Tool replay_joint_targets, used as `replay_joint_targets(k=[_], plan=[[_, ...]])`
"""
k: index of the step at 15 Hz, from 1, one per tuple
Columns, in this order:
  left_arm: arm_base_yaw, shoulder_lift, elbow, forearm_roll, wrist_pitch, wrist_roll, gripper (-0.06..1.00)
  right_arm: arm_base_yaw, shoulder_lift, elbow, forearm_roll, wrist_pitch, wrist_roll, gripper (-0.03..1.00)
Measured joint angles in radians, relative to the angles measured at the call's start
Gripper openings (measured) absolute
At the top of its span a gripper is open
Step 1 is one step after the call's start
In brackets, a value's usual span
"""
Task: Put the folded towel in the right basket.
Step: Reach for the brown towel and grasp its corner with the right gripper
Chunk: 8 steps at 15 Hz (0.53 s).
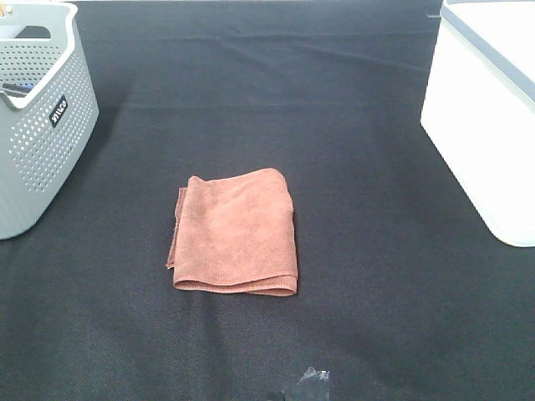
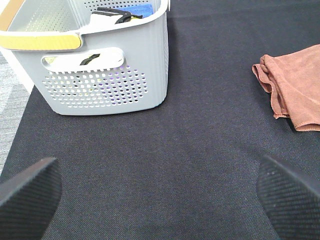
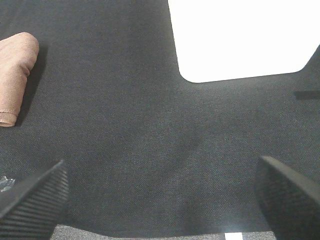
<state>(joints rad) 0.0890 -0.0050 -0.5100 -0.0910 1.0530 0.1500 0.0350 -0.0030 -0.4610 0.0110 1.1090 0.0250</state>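
Note:
The folded brown towel [image 1: 236,234] lies flat on the black table cloth, a little left of the middle. It also shows in the left wrist view [image 2: 295,90] and in the right wrist view [image 3: 15,75]. The right basket [image 1: 489,109] is white and stands at the right edge; its white side shows in the right wrist view [image 3: 240,37]. Neither gripper shows in the exterior high view. My left gripper [image 2: 160,197] is open and empty over bare cloth. My right gripper [image 3: 162,197] is open and empty over bare cloth, with the towel and the white basket both apart from it.
A grey perforated basket [image 1: 38,117] with items inside stands at the left edge; it also shows in the left wrist view [image 2: 95,65]. A small piece of tape [image 1: 311,383] lies near the table's front edge.

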Motion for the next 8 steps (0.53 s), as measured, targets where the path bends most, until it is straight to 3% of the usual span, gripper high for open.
replay_joint_targets(k=[8], plan=[[0.000,0.000,0.000,0.000,0.000,0.000,0.99,0.000,0.000,0.000,0.000,0.000,-0.001,0.97]])
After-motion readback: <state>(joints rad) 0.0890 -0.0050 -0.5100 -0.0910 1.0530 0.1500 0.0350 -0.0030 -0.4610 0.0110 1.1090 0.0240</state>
